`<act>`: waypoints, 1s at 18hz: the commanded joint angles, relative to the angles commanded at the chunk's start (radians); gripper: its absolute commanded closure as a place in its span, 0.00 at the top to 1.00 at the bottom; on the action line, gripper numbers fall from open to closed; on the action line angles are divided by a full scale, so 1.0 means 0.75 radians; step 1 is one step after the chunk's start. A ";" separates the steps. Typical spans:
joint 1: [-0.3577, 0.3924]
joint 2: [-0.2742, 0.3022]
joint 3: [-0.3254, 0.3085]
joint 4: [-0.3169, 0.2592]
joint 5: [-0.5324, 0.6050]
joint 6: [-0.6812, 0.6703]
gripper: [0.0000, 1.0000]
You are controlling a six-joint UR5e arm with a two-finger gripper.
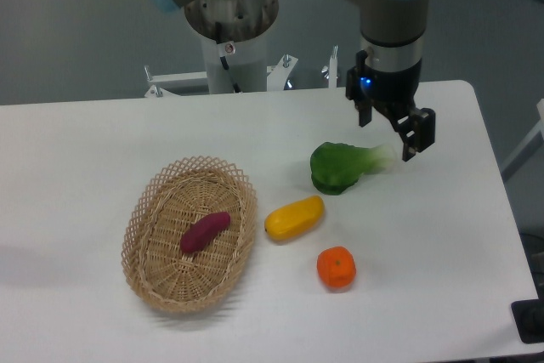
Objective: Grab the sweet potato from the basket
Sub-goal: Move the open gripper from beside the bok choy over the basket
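Nearest the camera, an orange point(337, 267) is seen on the white table point(76, 150), with a yellow oblong fruit point(294, 218) just behind it. To their left, the sweet potato point(205, 232) is found lying diagonally on the floor of the wicker basket point(144, 210), clear of the rim on all sides. Farther back, a green leafy vegetable point(342, 165) is placed, and above its pale stalk end the gripper point(388, 129) is held with its fingers apart and nothing between them, though the far finger is partly hidden. The tuber would best be approached from directly above, the jaws set across its narrow width. Bare tabletop is left between vegetable and basket for travel.
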 joint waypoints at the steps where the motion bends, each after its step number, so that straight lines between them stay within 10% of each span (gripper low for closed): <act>1: -0.026 0.006 -0.016 0.016 -0.010 -0.102 1.00; 11: -0.346 -0.112 -0.092 0.182 -0.002 -0.815 1.00; 18: -0.495 -0.212 -0.227 0.288 -0.002 -0.838 1.00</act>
